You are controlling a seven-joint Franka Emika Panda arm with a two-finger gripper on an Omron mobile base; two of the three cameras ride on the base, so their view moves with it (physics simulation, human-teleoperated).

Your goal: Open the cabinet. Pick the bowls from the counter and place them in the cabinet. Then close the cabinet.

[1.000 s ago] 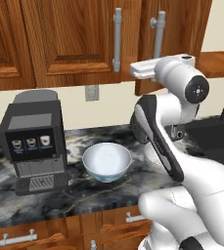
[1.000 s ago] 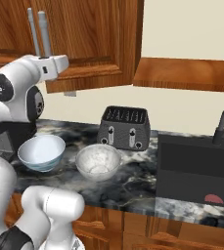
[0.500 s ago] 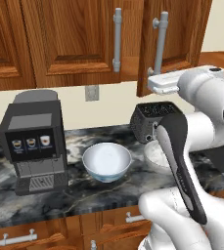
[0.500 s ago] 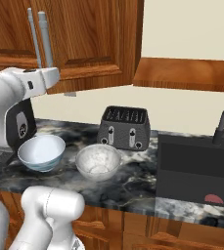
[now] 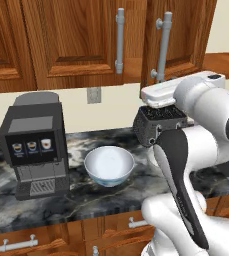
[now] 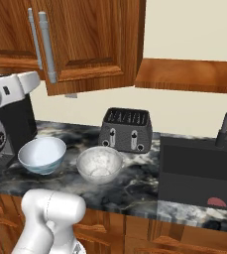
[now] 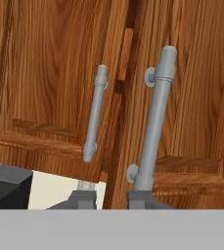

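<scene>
Still on step one: right door of the cabinet (image 5: 86, 45) cracked open. Claw (image 7: 112, 199) open just under the right handle (image 7: 155, 122), gripping nothing visible. Both bowls (image 6: 42, 155) waiting on the table (image 6: 135, 183). Probably needs another pull to swing wide.

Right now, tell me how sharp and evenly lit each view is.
Left base view: sharp, soft shadow under the white bowl. Right base view: crisp, even light, faint sheen on the counter. Hand view: slightly soft close up, mild highlights on the handles.
</scene>
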